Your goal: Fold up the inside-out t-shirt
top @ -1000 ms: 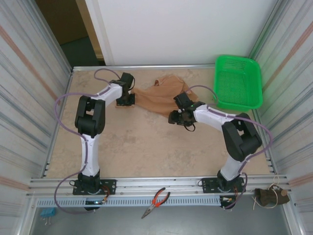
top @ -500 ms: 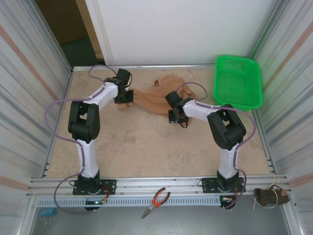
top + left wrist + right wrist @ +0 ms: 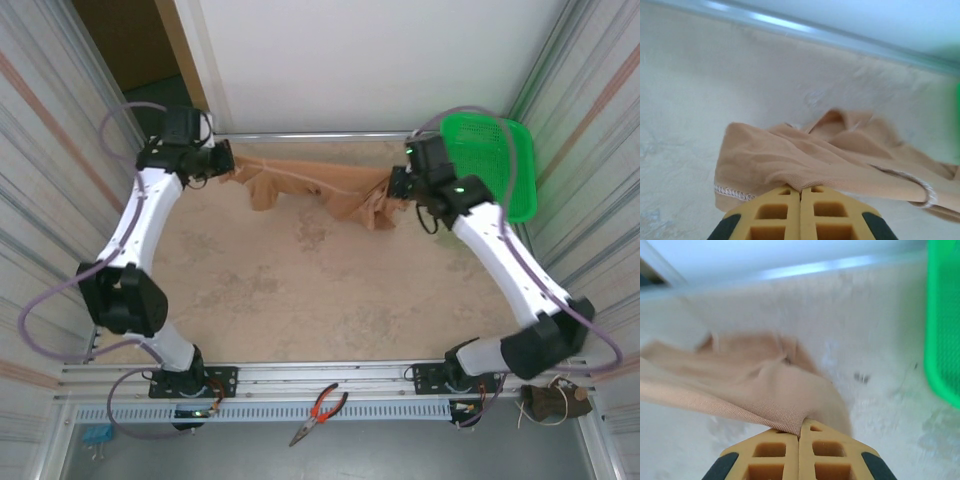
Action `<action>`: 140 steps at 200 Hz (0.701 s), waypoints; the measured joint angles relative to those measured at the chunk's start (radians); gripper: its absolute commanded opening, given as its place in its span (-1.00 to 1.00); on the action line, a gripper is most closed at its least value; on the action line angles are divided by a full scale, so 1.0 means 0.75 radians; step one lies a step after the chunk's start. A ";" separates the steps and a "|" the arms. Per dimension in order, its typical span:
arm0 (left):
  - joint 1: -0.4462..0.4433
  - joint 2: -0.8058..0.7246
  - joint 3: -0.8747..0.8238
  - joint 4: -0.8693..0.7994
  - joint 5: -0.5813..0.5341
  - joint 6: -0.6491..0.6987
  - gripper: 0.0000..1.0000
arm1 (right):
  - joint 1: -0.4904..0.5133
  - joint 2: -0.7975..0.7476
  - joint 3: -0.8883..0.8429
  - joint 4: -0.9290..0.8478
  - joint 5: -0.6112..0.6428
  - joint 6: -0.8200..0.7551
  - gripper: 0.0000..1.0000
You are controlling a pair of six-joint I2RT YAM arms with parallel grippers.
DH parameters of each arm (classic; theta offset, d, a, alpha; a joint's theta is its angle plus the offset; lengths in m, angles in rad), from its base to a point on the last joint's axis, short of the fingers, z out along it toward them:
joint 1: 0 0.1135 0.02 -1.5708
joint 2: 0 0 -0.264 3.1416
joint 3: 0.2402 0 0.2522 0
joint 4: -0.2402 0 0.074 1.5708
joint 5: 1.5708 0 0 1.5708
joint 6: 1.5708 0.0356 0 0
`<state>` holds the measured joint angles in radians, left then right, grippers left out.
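Top view: shirt hangs as a sagging band, long axis L–R, across the far end of the table, L gripper and R gripper each pinching one end; L wrist: my jaws shut on cloth, shirt trailing ahead-right; R wrist: jaws shut on cloth, shirt trailing ahead-left.
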<state>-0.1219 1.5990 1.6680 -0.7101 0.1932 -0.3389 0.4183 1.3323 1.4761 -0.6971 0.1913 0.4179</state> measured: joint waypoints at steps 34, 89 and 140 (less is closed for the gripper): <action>0.009 -0.170 0.111 0.008 0.098 -0.071 -1.00 | -0.077 -0.160 0.140 -0.041 -0.054 -0.018 -1.00; 0.009 -0.371 0.210 0.094 0.139 -0.181 -1.00 | -0.149 -0.242 0.230 -0.063 -0.211 -0.015 -1.00; 0.012 -0.469 -0.075 0.115 0.207 -0.281 -1.00 | -0.152 -0.216 0.130 -0.075 -0.370 0.037 -1.00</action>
<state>-0.1131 1.2469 1.6115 -0.6239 0.3485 -0.5495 0.3042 1.1702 1.5738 -0.7536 -0.0860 0.4458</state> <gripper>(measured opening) 0.058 0.050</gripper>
